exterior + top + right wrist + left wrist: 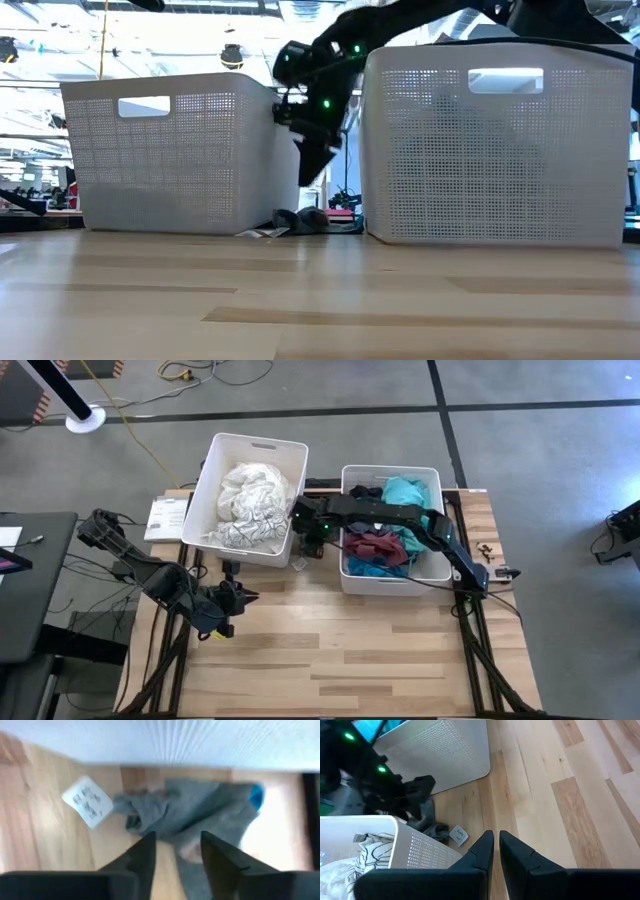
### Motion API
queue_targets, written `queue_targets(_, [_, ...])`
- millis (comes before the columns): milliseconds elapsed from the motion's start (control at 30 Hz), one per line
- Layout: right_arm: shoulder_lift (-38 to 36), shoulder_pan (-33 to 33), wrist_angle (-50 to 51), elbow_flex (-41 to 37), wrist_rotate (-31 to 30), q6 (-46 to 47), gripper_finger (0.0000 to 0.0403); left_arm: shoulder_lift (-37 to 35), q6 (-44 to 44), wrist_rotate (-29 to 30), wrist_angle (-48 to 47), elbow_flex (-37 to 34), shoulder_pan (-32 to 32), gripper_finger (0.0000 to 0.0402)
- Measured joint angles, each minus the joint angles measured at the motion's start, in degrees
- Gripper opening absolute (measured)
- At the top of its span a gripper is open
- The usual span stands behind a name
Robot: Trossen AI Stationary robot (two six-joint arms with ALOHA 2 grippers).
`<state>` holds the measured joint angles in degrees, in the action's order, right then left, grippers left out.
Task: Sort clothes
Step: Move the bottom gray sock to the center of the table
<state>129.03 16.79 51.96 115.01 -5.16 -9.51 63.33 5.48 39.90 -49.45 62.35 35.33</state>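
**Right hand over the grey garment in the gap between the bins**

My right hand (176,851) hangs in the narrow gap between the two white bins, pointing down, its two fingers spread apart with nothing between them. Directly beneath it on the counter (380,650) lies a crumpled grey garment (200,815) with a small bright blue patch at one edge; through the wrist camera I see it under and beyond the fingertips, though I cannot tell whether they touch it. A white tag (87,800) with printing lies on the wood just beside the garment. From counter height, the garment shows as a low grey heap (300,220) on the boards between the bins.

The left bin (218,470) holds white and cream clothes (250,495), one piece with thin dark lines on it. The right bin (435,575) holds the coloured clothes (385,545), with teal, maroon and dark pieces showing. My right arm reaches across this bin to get to the gap.

My left hand (496,842) waits over the counter's left front, near the left bin's corner, fingers pressed almost together and holding nothing.
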Motion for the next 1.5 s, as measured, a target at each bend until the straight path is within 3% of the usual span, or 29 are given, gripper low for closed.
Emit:
queue_targets(133, [-0.2, -0.7, -0.9, 3.2, -0.2, -0.8, 0.0216, 0.0, -0.1, 0.0, 0.0, 0.0, 0.0, 0.0028])
queue_targets(233, [-0.2, -1.0, -1.6, 3.7, -0.4, -0.7, 0.0230, 0.0, -0.1, 0.0, 0.0, 0.0, 0.0, 0.0028])
queue_targets(500, [-0.2, 0.9, -2.5, 3.7, 0.0, 1.6, 0.0218, 0.0, -0.3, 0.0, 0.7, 0.0, 0.0, 0.0028])
queue_targets(800, [5.8, 1.1, -7.4, 3.8, 8.5, 3.6, 0.0211, 0.0, -1.4, 0.0, 2.9, 0.0, 0.0, 0.0028])
queue_targets(1067, [10.4, 1.2, -3.3, 7.5, 8.2, 4.6, 0.0211, 0.0, -1.3, 0.0, 2.6, 0.0, 0.0, 0.0028])
queue_targets(1500, [10.2, 1.6, 9.8, 7.7, 1.9, 5.2, 0.0203, 0.0, -1.5, 0.0, 2.6, 0.0, 0.0, 0.0028])
